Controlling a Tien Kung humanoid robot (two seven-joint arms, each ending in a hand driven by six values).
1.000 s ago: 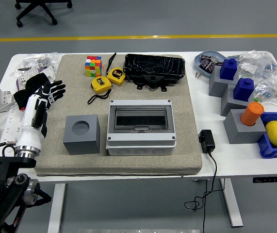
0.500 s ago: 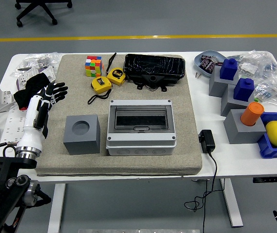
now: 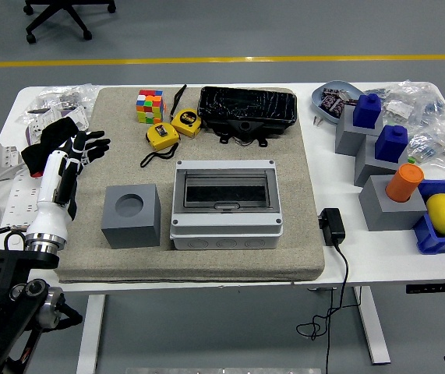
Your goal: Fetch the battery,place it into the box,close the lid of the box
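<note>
The left hand [image 3: 80,148] hovers empty with fingers spread over the mat's left edge, near the grey block [image 3: 132,215]. The box [image 3: 226,204] sits mid-mat on the tabletop [image 3: 323,164], lid down; I cannot tell where the battery is.

One grey box [image 3: 226,204] with its clear lid down, one grey cube [image 3: 132,216] with a round hole, two yellow tape measures [image 3: 162,135] [image 3: 186,122], one colour cube [image 3: 150,105], one black case [image 3: 247,108], two blue blocks [image 3: 367,110] [image 3: 392,142], one orange cylinder [image 3: 404,181], one lemon [image 3: 444,213], one black charger [image 3: 332,226]
</note>
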